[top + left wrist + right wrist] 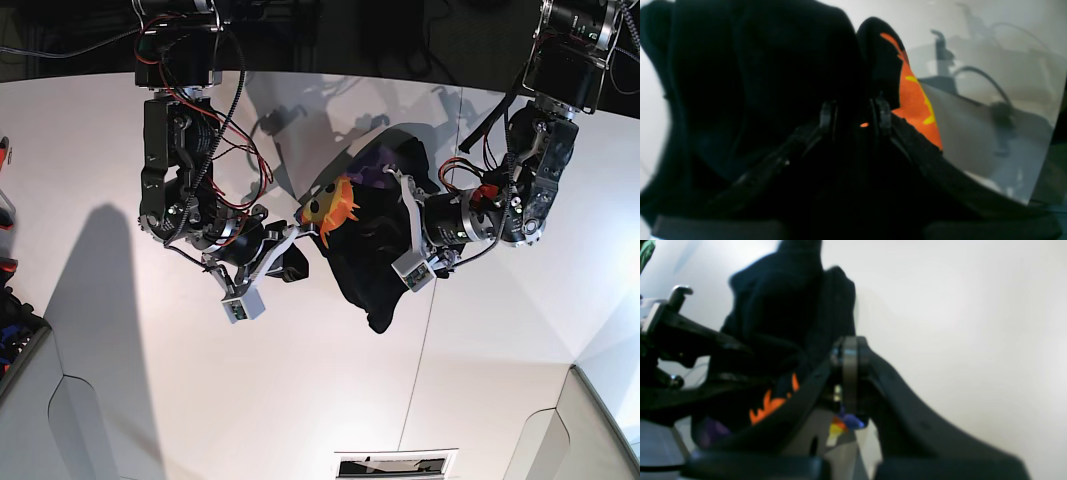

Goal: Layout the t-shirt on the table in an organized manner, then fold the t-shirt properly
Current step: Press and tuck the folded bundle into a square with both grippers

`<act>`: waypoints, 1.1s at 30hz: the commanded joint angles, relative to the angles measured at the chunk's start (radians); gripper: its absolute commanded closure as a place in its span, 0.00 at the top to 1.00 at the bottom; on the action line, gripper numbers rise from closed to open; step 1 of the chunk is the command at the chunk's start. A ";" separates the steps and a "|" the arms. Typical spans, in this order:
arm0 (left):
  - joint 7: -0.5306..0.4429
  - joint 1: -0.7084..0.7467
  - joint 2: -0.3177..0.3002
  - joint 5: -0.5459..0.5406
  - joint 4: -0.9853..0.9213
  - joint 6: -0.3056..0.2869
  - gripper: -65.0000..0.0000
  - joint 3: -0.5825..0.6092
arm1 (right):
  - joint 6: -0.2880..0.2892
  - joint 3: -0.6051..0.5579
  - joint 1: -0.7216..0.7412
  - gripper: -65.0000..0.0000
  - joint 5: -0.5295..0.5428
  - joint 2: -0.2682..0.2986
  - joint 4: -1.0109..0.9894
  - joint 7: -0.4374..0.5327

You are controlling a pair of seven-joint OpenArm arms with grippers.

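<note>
T-shirt (375, 255), black with an orange spiky graphic (338, 205), bunched between the two arms over the middle of the white bench (120, 380), nearer its far edge; a dark lobe hangs toward the near edge. Whether any cloth rests on the bench cannot be told from the base view.

Left gripper (855, 116): jaws nearly closed, pinching a fold of black cloth; dark fabric fills most of the left wrist view and hides the lower fingers. Orange print with yellow flecks shows at the right of the fold.

Right gripper (813, 373): jaws drawn close around black cloth carrying orange spikes, though blur and the cloth mass obscure the fingertips. In the base view this gripper (290, 245) meets the shirt's edge beside the graphic.

Thin dark seam (432, 320) crosses the bench, partly covered by the shirt. Small lettering is not legible.
</note>
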 commanded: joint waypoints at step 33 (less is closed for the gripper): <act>0.155 0.191 -0.089 -0.189 0.387 -0.002 0.23 -0.122 | 0.019 -0.003 0.025 0.00 0.005 -0.006 -0.032 0.009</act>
